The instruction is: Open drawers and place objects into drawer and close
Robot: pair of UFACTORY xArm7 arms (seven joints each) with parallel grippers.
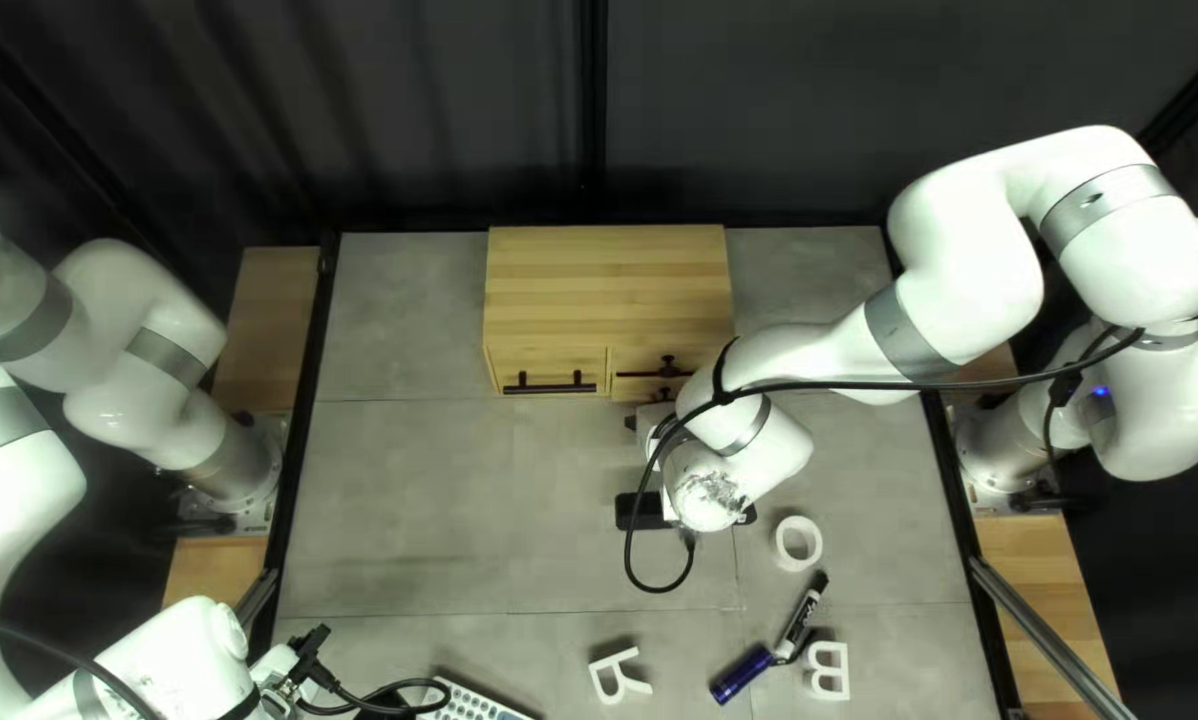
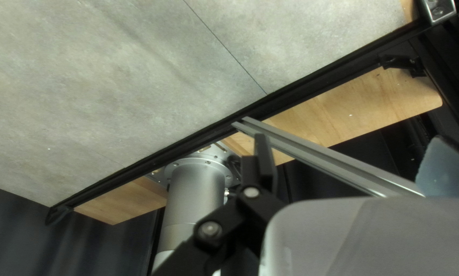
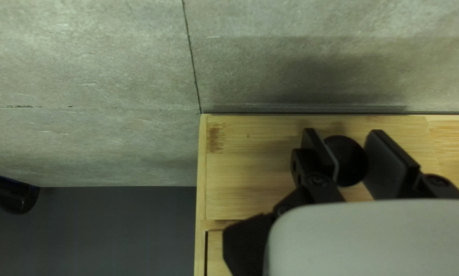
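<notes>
In the top left view a wooden cabinet [image 1: 608, 287] stands at the far edge, and my right gripper [image 1: 646, 420] is at its front, largely under its own arm. My right gripper [image 3: 350, 153] has both fingers against a round black knob [image 3: 346, 160] on a drawer front [image 3: 255, 174]. My left gripper [image 1: 308, 654] is at the near left, far from the cabinet; its wrist view shows the gripper [image 2: 349, 161] open over the table's side, holding nothing. A white ring [image 1: 798, 543], black marker [image 1: 800, 620], blue marker [image 1: 742, 674] and white letters R [image 1: 619, 676] and B [image 1: 828, 671] lie on the table.
A black object [image 1: 639, 512] lies partly beneath my right arm. A keyboard-like item [image 1: 479, 703] shows at the near edge, by my left gripper. The left drawer's bar handle [image 1: 552, 387] faces the table. A metal rail [image 2: 326, 158] runs beside my left gripper.
</notes>
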